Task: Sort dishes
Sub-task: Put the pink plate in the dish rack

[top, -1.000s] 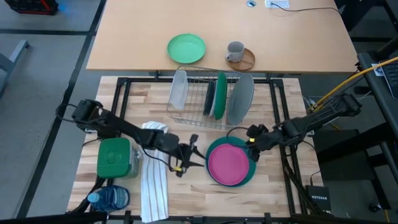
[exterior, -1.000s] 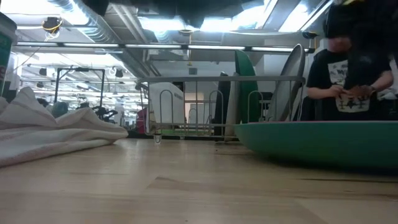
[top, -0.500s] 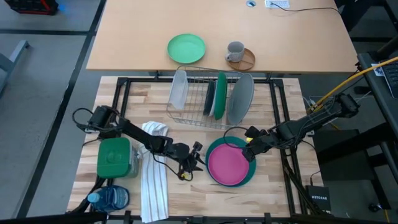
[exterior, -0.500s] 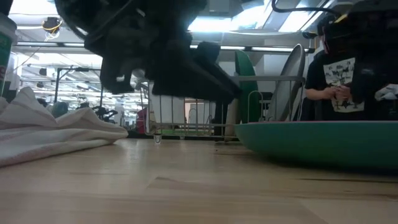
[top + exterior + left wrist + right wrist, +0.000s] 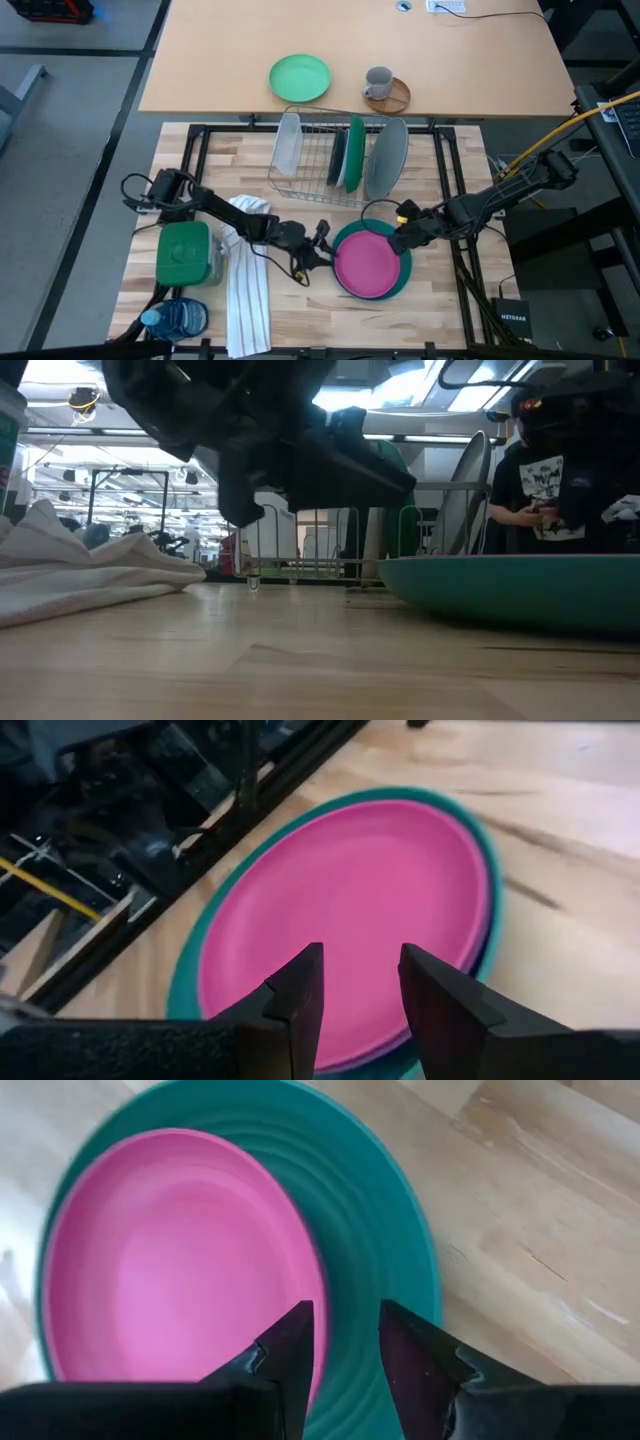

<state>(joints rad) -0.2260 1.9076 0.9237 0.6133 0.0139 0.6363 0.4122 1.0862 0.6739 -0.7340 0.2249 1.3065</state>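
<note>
Lower centre, high view: stacked plates (image 5: pixel 371 262) flanked closely by left gripper (image 5: pixel 322 243) and right gripper (image 5: pixel 400 236). Rack (image 5: pixel 335 160) blocks above; towel (image 5: pixel 246 285) left. Bare wood lower right.

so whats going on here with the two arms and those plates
Two dark robot arms are closing in on a round matte pink plate stacked on a larger teal-green plate on the wooden table. The left end effector sits at the stack's left edge, the right end effector at its upper right; both are open and hold nothing. Five plates already stand in the wire dish rack.
</note>
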